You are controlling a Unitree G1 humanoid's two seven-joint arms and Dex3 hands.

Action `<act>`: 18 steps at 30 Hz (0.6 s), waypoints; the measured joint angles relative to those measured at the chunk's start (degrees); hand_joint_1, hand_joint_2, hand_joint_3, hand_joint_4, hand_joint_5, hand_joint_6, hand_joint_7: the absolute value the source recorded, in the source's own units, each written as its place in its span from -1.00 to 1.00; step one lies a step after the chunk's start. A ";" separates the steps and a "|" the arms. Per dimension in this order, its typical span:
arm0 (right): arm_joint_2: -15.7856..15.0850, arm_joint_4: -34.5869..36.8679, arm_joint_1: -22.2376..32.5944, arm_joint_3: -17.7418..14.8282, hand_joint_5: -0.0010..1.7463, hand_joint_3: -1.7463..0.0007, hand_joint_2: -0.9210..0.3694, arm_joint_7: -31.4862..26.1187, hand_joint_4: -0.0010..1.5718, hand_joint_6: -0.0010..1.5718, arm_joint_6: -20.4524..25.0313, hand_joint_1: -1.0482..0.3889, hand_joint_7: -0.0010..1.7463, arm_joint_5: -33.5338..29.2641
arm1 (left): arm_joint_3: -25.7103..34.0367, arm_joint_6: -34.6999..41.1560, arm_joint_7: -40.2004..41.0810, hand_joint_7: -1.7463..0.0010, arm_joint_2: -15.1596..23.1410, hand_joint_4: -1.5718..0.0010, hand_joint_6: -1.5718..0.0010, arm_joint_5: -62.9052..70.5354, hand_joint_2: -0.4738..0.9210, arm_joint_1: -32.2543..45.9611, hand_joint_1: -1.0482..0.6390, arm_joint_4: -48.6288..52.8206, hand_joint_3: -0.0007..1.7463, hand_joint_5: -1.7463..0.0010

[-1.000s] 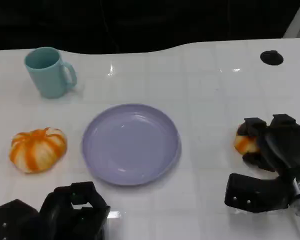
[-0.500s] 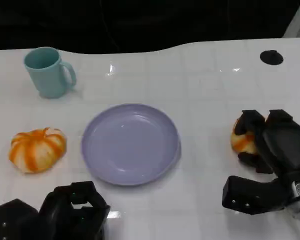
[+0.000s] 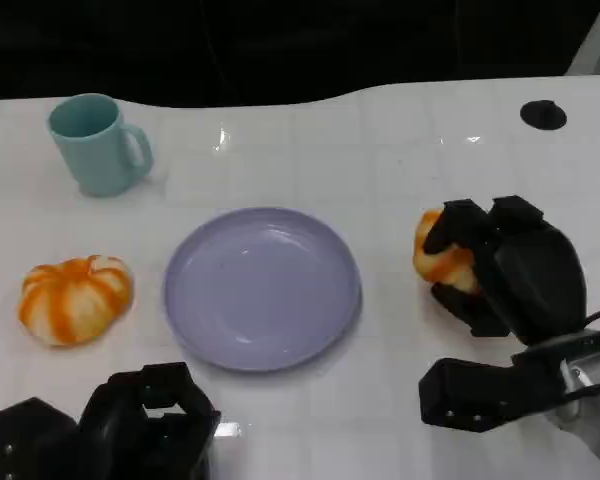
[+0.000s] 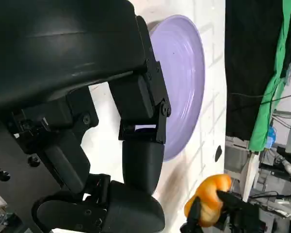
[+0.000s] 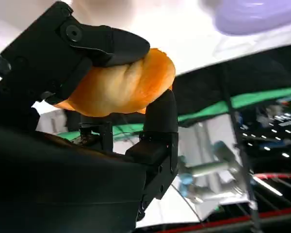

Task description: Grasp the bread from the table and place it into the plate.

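The right hand [image 3: 500, 270], at near right, has its fingers [image 5: 106, 46] wrapped around the bread [image 3: 438, 255]. The left hand [image 3: 145, 425] rests curled at near left, holding nothing.

Both hands are matte black, blocky-fingered with rounded shells. The right hand [image 3: 505, 268] meets a silver wrist with a thin black cable. The left hand [image 3: 145, 425] shows small round screws at its joints.
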 measured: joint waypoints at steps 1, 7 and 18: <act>0.20 -1.31 0.34 0.00 1.00 -0.55 -0.15 0.34 0.25 -0.04 -0.38 0.22 1.00 0.02 | 0.00 0.09 0.00 -0.05 0.00 -1.00 -0.81 0.00 0.27 0.00 -1.00 -0.01 0.13 -0.40; 2.19 -8.47 1.73 0.19 1.00 -0.56 -0.13 4.66 0.25 -0.04 -1.41 0.22 1.00 0.05 | -0.04 0.28 0.00 -0.04 -0.04 -1.00 -0.80 0.00 0.26 0.00 -1.00 -0.04 0.14 -0.39; 8.05 -9.78 0.58 2.68 1.00 -0.48 -0.12 9.55 0.22 -0.03 0.37 0.20 0.97 -0.98 | -0.06 0.31 0.00 -0.03 -0.02 -1.00 -0.83 0.03 0.25 0.01 -1.00 -0.04 0.15 -0.40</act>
